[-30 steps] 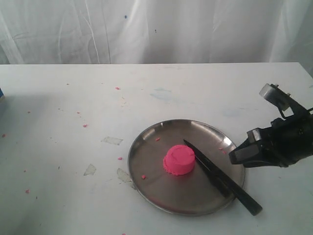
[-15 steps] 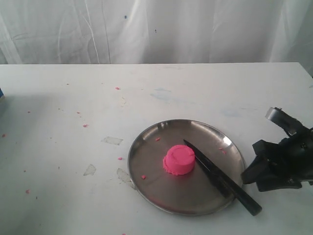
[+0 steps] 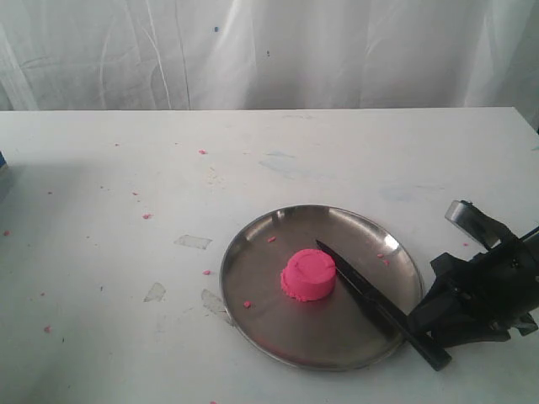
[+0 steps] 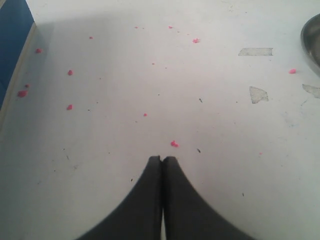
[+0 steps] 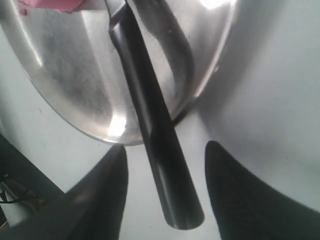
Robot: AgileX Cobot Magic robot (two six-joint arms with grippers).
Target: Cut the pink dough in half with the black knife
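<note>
Right jaws [image 5: 165, 170] have dropped astride the black knife [image 3: 379, 305] handle.

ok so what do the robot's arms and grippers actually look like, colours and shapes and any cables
The right gripper is matte black and blocky, with a silvery grey cylindrical part on top. In its wrist view the fingers are smooth, dark and tapered, and thin wires show at one corner. The left gripper has two black fingers curving to narrow, rounded tips. No markings are readable.

A white table [image 3: 253, 160] stands before a creased white curtain [image 3: 269, 50].
</note>
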